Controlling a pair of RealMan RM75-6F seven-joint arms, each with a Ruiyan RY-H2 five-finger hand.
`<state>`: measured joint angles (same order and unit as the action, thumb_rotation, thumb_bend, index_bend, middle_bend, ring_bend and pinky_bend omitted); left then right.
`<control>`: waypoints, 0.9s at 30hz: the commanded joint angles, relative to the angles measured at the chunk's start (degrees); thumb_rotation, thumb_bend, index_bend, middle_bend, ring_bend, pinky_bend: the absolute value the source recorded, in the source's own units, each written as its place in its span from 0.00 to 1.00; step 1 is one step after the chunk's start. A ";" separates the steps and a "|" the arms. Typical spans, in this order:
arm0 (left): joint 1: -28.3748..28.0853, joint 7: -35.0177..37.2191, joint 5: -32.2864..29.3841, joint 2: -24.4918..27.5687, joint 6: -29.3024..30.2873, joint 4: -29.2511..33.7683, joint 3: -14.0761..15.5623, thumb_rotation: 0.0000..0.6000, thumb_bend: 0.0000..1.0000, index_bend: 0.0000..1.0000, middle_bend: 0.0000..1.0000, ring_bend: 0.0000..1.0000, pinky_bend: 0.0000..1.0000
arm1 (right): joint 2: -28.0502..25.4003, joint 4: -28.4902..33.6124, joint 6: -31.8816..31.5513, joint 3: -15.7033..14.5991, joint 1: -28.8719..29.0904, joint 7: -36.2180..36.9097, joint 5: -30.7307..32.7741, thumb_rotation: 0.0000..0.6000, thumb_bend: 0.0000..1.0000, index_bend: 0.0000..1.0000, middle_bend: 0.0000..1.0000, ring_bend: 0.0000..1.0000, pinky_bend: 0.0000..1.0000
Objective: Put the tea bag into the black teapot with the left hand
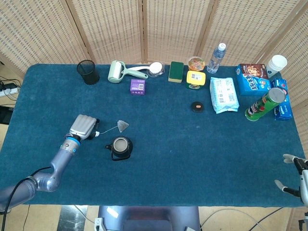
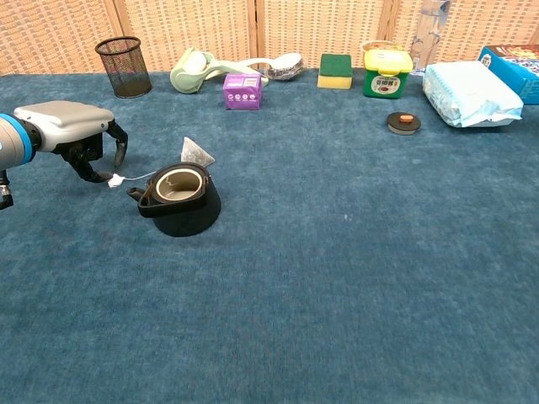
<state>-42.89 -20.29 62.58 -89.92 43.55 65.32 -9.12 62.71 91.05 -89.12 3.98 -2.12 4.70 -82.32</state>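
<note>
The black teapot [image 1: 120, 147] [image 2: 178, 198] stands lidless on the blue table, its mouth facing up. Just behind it lies the pyramid tea bag [image 1: 123, 125] [image 2: 196, 151], its string running left to a small white tag [image 1: 96, 133] [image 2: 115, 179]. My left hand [image 1: 84, 127] [image 2: 80, 139] is palm down just left of the tag, fingertips down at the table, left of the teapot, with its fingers [image 2: 120, 150] curved downward and apart, holding nothing. My right hand [image 1: 296, 178] shows only at the table's front right corner, fingers spread and empty.
Along the back edge stand a black mesh cup [image 1: 88, 71], a lint roller [image 1: 115, 71], a purple box [image 1: 137, 86], a green sponge [image 1: 176, 71] and a green tub with a yellow lid [image 1: 196, 79]. A black lid [image 1: 197, 106], tissue pack [image 1: 224, 94] and chips can [image 1: 264, 103] lie right.
</note>
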 commanded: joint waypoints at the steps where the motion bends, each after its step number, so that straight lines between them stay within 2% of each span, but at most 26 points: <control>1: 0.00 0.41 0.01 0.08 0.29 -0.10 0.11 1.00 0.38 0.51 0.98 0.95 0.92 | 0.04 -0.05 0.02 0.04 -0.05 -0.02 0.03 1.00 0.10 0.26 0.36 0.30 0.38; 27: -0.34 0.38 -1.33 -0.70 0.98 -0.95 1.31 1.00 0.38 0.50 0.98 0.95 0.92 | 0.32 -0.82 -0.13 0.23 -0.75 0.89 0.07 1.00 0.10 0.26 0.36 0.30 0.38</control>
<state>-43.22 -19.90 61.26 -90.62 44.51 64.36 -7.82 63.02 90.23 -89.24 4.20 -2.86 5.59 -82.25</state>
